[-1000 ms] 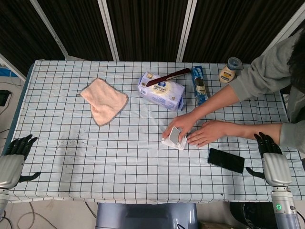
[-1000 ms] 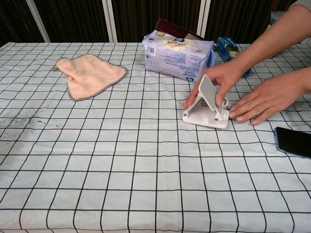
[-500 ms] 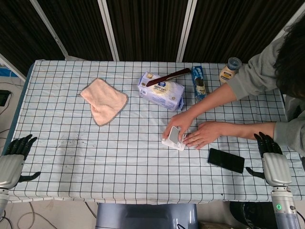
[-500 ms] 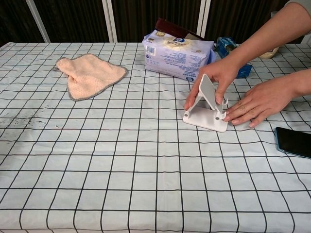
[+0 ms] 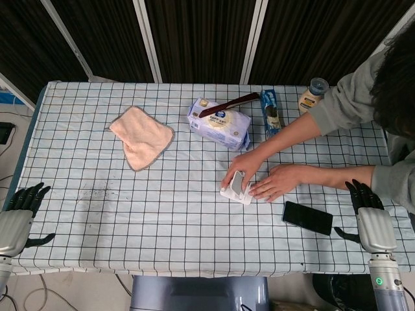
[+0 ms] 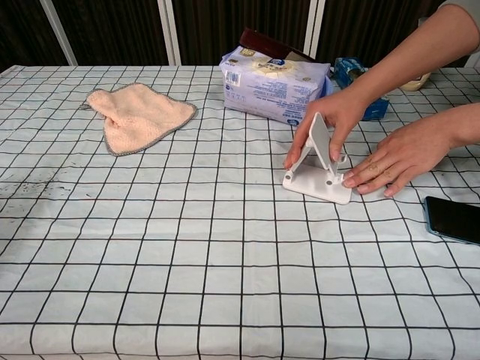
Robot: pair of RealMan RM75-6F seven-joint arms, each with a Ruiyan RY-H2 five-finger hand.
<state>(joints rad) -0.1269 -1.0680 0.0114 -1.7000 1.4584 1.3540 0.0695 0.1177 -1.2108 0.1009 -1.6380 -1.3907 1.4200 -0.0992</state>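
Note:
My left hand (image 5: 18,212) hangs off the table's near left corner, fingers spread, holding nothing. My right hand (image 5: 368,215) sits off the near right edge, fingers extended and empty, nearest to a black phone (image 5: 307,218) lying flat on the checked tablecloth (image 5: 162,214). Neither hand shows in the chest view. Mid-table, a person's two hands (image 6: 390,154) hold a white folding phone stand (image 6: 319,176): one grips its raised plate, the other presses its base. The stand (image 5: 235,189) lies well to the left of my right hand.
A pink cloth (image 5: 141,136) lies at the back left. A wipes pack (image 5: 219,123) with a dark brown strip (image 5: 228,103) on it, a blue packet (image 5: 272,115) and a small bottle (image 5: 311,96) stand at the back. The person's arms reach in from the right.
The person has tipped the stand's plate more upright and slid their other hand closer onto its base. Both of my hands have stayed still.

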